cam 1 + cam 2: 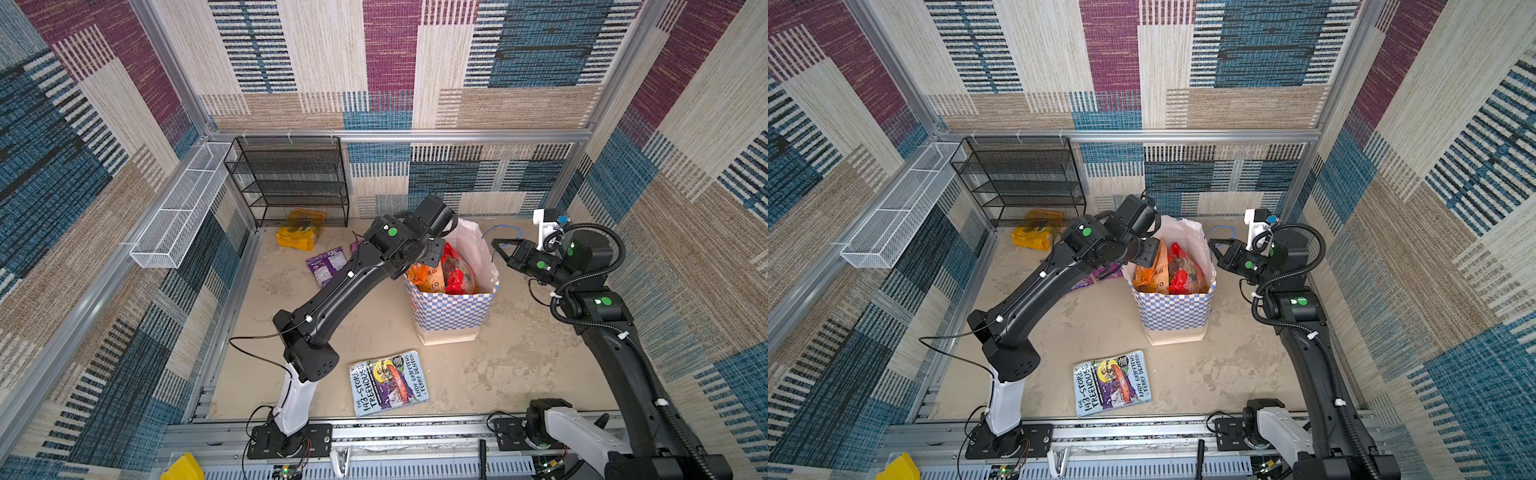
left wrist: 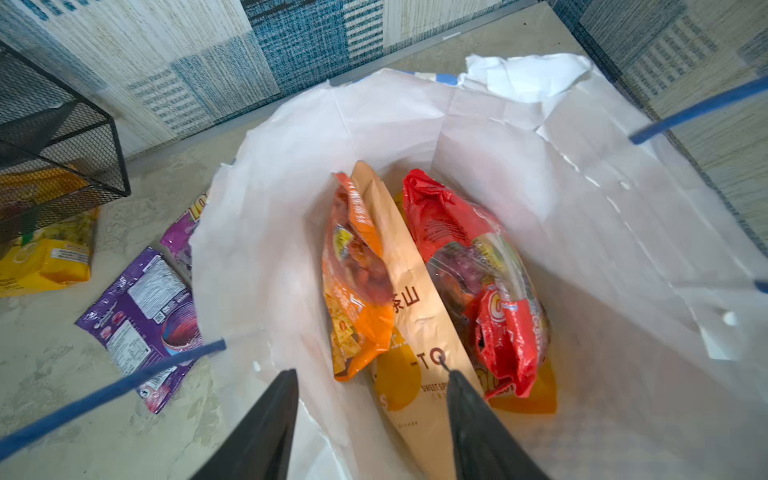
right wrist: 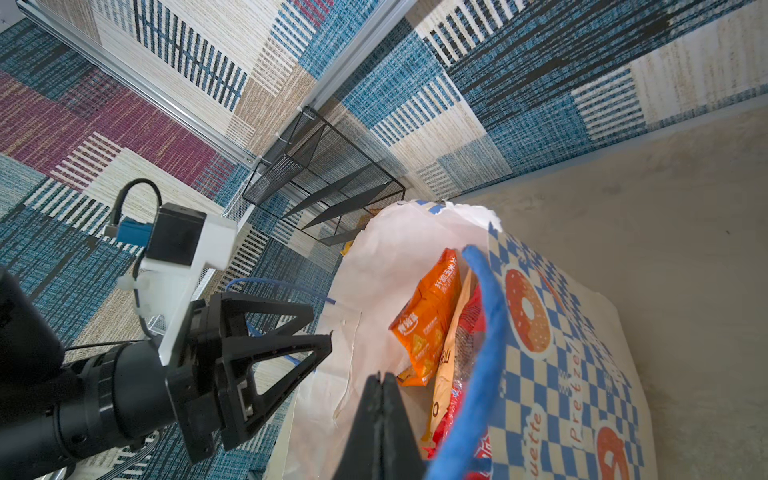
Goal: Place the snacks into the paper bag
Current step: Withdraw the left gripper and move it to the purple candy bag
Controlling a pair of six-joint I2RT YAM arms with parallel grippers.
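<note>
- At the front edge of the worktop (image 1: 519, 374) lies a book (image 1: 388, 382).
- Behind it, the paper bag (image 1: 451, 316) stands upright, holding an orange packet (image 2: 357, 291), a pale packet (image 2: 415, 332) and a red packet (image 2: 478, 270).
- Left tool (image 2: 372, 374): spread, empty, above the bag mouth.
- Right tool (image 3: 380, 376): pressed together at the bag's right rim; contact unclear.
- Farther back: purple packets (image 2: 141, 324) left of the bag; a yellow packet (image 1: 296, 237) at the foot of the black rack (image 1: 291, 178).

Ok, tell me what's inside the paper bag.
Inside the paper bag, on edge: an orange packet, a pale packet with Chinese characters, a red packet. They hide the bag's bottom and anything beneath.
</note>
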